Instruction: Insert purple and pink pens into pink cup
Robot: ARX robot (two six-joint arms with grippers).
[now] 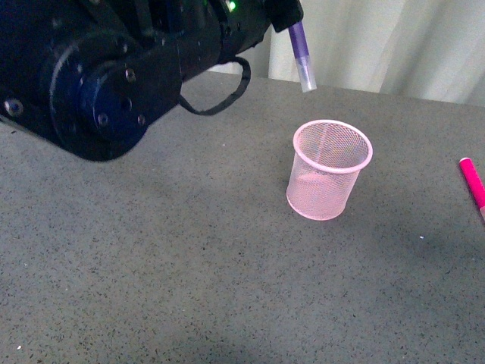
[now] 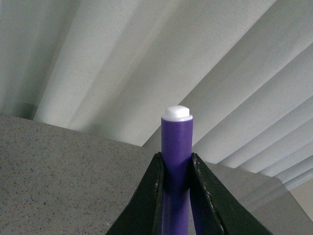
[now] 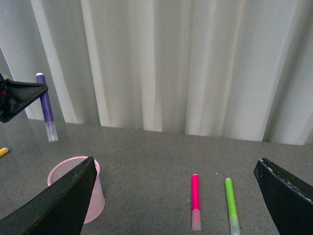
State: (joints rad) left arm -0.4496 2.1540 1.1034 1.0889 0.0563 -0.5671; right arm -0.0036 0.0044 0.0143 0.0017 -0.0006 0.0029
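I count this job as begun, with neither half finished. My left gripper (image 1: 286, 17) is pinched tight on the dark purple marker with the pale translucent cap (image 1: 301, 51). In the left wrist view its two black fingers (image 2: 152, 191) press against the barrel from either side, with no gap showing. I hold that marker in the air, nearly upright and cap end down. It is above the light pink wire-mesh cup (image 1: 317, 191) and a little beyond its far rim, not yet over the mouth. Its cap is well clear of the rim, so nothing has gone in. Through the mesh the cup looks empty.

The hot pink marker with the pale cap (image 3: 195, 198) lies flat on the grey speckled table (image 1: 189, 265). It is well apart from the cup on the cup's right, and nothing is touching it. Just beyond it, further from the cup, lies a green marker (image 3: 231, 203). On the cup's other side I can see the tip of a yellow one (image 3: 3, 152). Neither of those two belongs to this task.

My right gripper (image 3: 176, 162) is spread wide and holds nothing. It is held well above the table, with the cup near one finger and the pink marker roughly ahead of it.

As I judge it, about a quarter of the work is done: one pen grasped and lifted. What is left is to bring the purple marker over the mouth, lower it and let go. Then I must pick up the pink marker and drop it in as well.
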